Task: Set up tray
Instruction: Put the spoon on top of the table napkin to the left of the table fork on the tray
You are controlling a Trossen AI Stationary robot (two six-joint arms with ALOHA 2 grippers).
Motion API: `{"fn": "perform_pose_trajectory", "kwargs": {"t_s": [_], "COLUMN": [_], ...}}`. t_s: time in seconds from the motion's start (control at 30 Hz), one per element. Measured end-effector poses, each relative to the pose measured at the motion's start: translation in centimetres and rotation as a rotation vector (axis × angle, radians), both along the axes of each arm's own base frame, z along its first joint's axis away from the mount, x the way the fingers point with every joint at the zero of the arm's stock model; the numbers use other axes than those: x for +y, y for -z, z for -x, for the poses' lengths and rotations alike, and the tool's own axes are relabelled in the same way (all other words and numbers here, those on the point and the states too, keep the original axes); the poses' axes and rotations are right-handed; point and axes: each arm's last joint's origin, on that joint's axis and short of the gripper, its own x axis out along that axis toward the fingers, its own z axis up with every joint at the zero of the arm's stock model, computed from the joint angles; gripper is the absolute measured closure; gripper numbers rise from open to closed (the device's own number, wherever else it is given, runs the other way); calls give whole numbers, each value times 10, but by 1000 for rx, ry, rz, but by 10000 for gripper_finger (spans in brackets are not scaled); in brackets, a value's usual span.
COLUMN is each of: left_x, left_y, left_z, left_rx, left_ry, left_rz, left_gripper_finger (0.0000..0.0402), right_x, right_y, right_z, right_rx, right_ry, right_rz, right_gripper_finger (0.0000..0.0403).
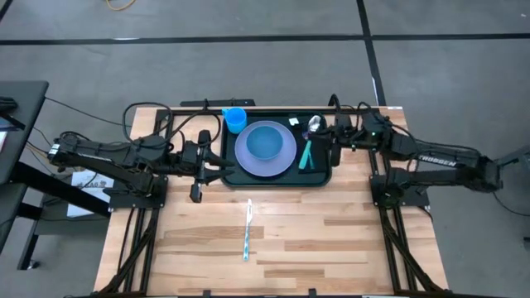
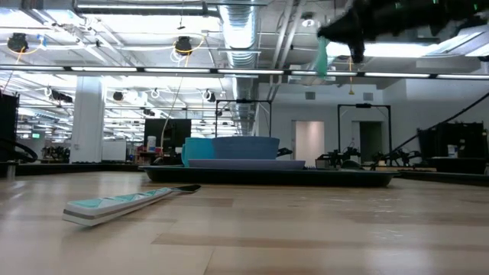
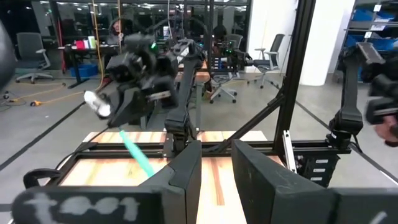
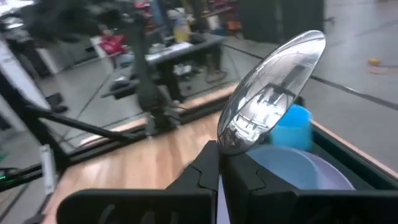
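Right hand: clenched on a spoon with a teal handle and polished bowl, held in the air above the right end of the tray; the low view shows the teal handle hanging from the raised hand.

Left hand: held in the air above the tray's left rim, fingers part closed; they do not pinch the rim.

Tray: dark rectangular, raised rim, at the far middle of the table. Already loaded:
- lavender plate, centre;
- blue bowl, standing on the plate;
- blue cup, far left corner;
- a teal-handled utensil lying to the right of the plate, kind not legible.

Off the tray: one teal-and-white utensil lying alone on the bare table, well apart from the tray on its near side.

Status, by judgement: setting mostly complete. Outstanding: spoon to be laid down beside the plate; the loose utensil on the table probably to be fetched and added.
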Motion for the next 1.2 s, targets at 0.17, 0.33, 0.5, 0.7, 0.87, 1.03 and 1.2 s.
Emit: {"fn": "perform_pose_trajectory", "kwargs": {"t_s": [0.17, 0.33, 0.5, 0.7, 0.87, 1.03, 1.2], "left_x": [0, 0, 0, 0, 0, 0, 0], "left_y": [0, 0, 0, 0, 1, 2, 2], "left_z": [0, 0, 0, 0, 0, 0, 0], "left_rx": [-2, -3, -4, -3, 6, 16, 18], "left_ry": [0, 0, 5, 13, 13, 13, 13], "left_rz": [0, -3, -10, -2, -4, -15, -30], "left_gripper_finger": [324, 324, 324, 324, 324, 324, 324], "right_x": [-27, -49, -76, -114, -126, -126, -125], "right_y": [24, 37, 49, 81, 95, 95, 92], "right_z": [22, 21, 13, 17, 18, 18, 18], "right_rx": [-86, -159, -162, -104, -100, -105, -112], "right_ry": [23, -54, -203, -253, -302, -312, -316], "right_rz": [-83, -146, -136, -203, -257, -244, -233], "right_gripper_finger": [403, 403, 403, 403, 403, 403, 403]}}
